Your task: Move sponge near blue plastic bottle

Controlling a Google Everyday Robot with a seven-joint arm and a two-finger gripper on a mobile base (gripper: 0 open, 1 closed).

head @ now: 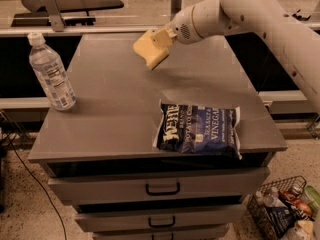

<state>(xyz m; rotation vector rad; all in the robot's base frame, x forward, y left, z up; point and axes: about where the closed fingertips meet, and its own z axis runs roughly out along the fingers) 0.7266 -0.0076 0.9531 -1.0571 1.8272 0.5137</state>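
Note:
The pale yellow sponge hangs tilted in the air above the far middle of the grey table. My gripper comes in from the upper right and is shut on the sponge's right end. The clear plastic bottle with white cap and blue-and-white label stands upright at the table's left edge, well to the left of the sponge and nearer the front.
A dark blue chip bag lies flat at the front right of the table. Drawers sit below the tabletop. A wire basket with items stands on the floor at lower right.

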